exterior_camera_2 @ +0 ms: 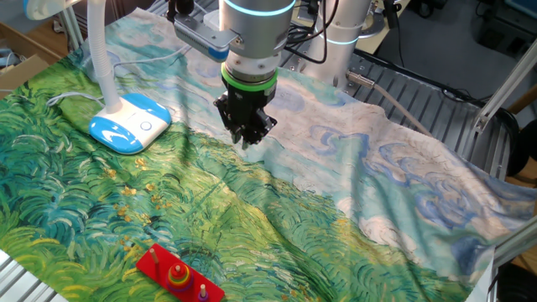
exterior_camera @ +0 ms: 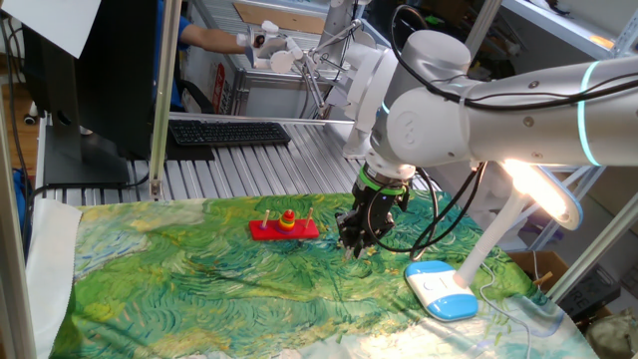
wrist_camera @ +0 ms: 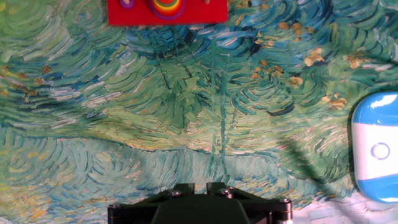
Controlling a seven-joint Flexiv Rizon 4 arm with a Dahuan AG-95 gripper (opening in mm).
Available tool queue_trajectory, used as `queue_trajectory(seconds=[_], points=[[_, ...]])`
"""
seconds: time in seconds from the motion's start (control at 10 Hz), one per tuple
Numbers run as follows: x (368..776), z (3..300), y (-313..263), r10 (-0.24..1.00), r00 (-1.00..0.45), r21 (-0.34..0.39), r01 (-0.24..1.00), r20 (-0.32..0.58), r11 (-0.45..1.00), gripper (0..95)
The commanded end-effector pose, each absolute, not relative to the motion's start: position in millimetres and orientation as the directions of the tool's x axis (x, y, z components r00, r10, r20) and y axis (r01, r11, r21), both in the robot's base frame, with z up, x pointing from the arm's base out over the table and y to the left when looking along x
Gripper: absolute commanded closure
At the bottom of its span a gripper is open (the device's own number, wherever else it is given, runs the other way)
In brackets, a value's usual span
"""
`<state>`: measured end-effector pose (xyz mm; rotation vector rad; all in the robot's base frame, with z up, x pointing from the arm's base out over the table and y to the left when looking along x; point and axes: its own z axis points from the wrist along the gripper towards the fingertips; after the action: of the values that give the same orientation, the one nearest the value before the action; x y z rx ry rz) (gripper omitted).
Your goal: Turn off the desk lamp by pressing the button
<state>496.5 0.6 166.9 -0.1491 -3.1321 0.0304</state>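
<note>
- Currently your painted cloth (exterior_camera_2: 352, 201) covers the bench.
- Your desk lamp (exterior_camera: 449, 284) stands near the bench edge, head glowing: nothing is done yet.
- Your gripper (exterior_camera_2: 246, 134) hovers beside it; fingers are nearly shut.
- Its button (wrist_camera: 379, 150) remains unpressed.

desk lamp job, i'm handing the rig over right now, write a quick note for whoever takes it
Gripper: hangs above the painted cloth, holding nothing; the fingers are nearly shut.
Desk lamp: base sits on the cloth beside the gripper, apart from it. The head is lit, so it is on.
Button: on the base plate, at the right edge of the hand view, untouched.
Red ring toy: on the cloth, on the gripper's other side, not part of the job.
Done: nothing yet.
Left: move over the base, press the button, check the light goes out.
</note>
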Motion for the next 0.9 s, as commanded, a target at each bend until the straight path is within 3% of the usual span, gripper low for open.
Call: queue_trajectory(seconds=[0.1, 0.9], points=[[496.7, 166.6, 0.3, 0.082, -0.997, -0.02, 0.082, -0.006, 0.996, 0.0], [501.8, 148.8, -37.9, 0.007, -0.999, -0.062, 0.01, -0.043, 0.998, 0.0]])
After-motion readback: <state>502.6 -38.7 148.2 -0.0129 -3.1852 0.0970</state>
